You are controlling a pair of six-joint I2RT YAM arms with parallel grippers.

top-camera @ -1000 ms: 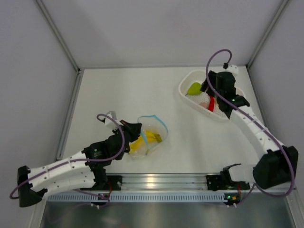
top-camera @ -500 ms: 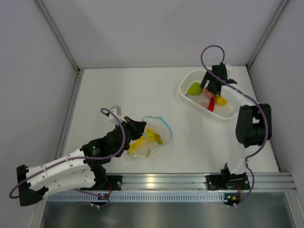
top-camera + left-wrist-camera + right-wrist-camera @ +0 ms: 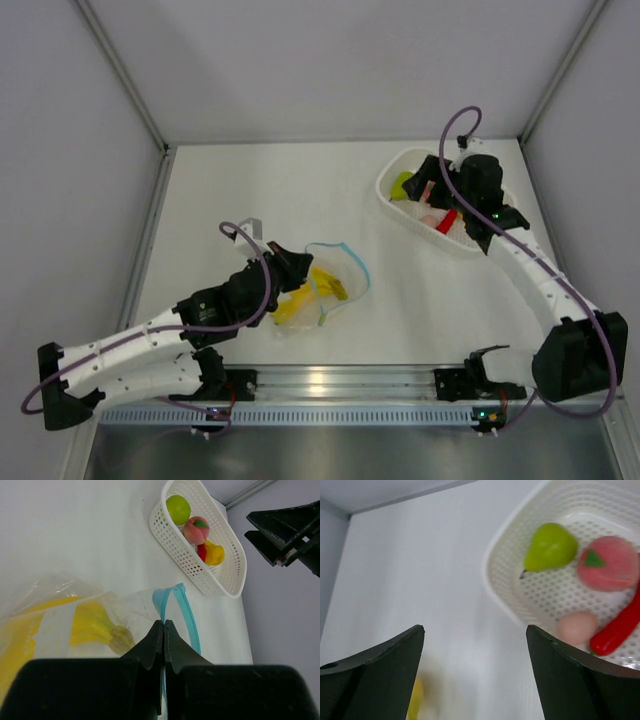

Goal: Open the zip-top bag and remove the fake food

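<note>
White tabletop (image 3: 270,190) makes up the whole working surface, matte and plain. Pale grey walls (image 3: 330,60) close it in at the back and both sides. Metal corner posts (image 3: 122,75) rise at the two far corners, and an aluminium rail (image 3: 330,380) runs along the near edge where the arms are bolted.

Near the front, left of centre, we find the zip-top bag (image 3: 127,607) lying on the table, crinkled and clear. Its light blue zip strip (image 3: 175,597) is pulled into an open loop at the mouth. The left gripper (image 3: 163,626) has its two fingers pressed tight together on the zip edge, pinching the bag there. The yellow banana bunch (image 3: 97,625) sits inside the bag, seen through the plastic.

Well apart from the bag, at the far right of the table, stands a white perforated basket (image 3: 385,190). In it we see a green pear (image 3: 551,547), a pink peach (image 3: 609,562), a red chili pepper (image 3: 617,630), a pale pink piece (image 3: 577,627) and a yellow-orange fruit (image 3: 214,554). The right gripper (image 3: 475,630) hangs above the table at the basket's left end. Its jaws are spread wide and nothing is between them.
</note>
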